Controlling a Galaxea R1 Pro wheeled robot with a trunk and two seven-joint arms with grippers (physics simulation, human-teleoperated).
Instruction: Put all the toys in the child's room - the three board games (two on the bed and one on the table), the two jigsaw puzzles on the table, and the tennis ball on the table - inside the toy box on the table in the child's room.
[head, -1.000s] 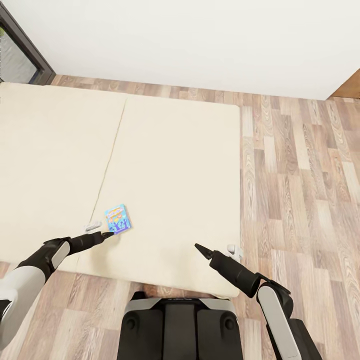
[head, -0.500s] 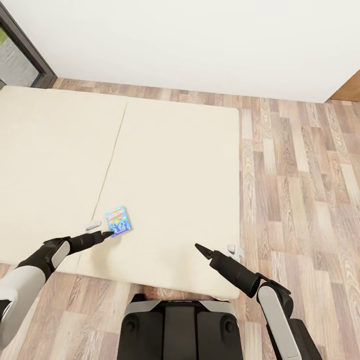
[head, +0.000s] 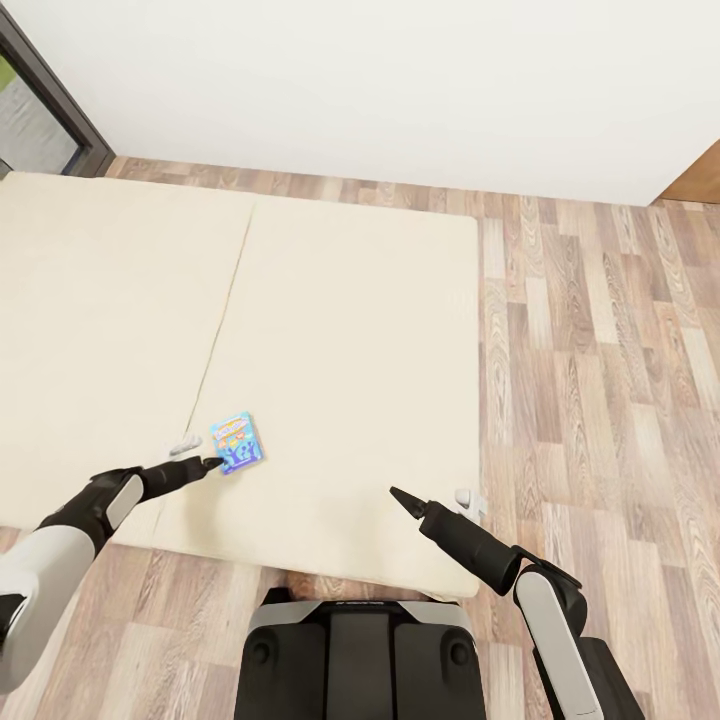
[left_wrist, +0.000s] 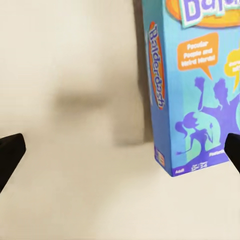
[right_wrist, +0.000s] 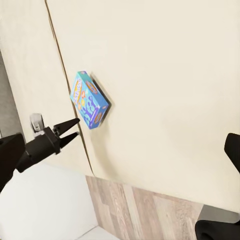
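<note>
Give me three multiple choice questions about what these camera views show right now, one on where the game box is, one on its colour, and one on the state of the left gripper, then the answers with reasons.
1. Where does the board game lie?
A. On the wood floor
B. On the bed
C. In a grey bin

2. What is the main colour of the board game box?
A. Blue
B. Red
C. Black

3. How is the left gripper?
A. Shut on the box
B. Open, just short of the box
C. Lifting the box off the mattress

Answers:
1. B: the board game lies flat on the beige mattress of the bed, near its front edge.
2. A: the box is blue with a purple figure and orange speech bubbles in the left wrist view.
3. B: the left gripper points at the near corner of the box with its fingertips apart; the right wrist view shows a gap between them and the box.
</note>
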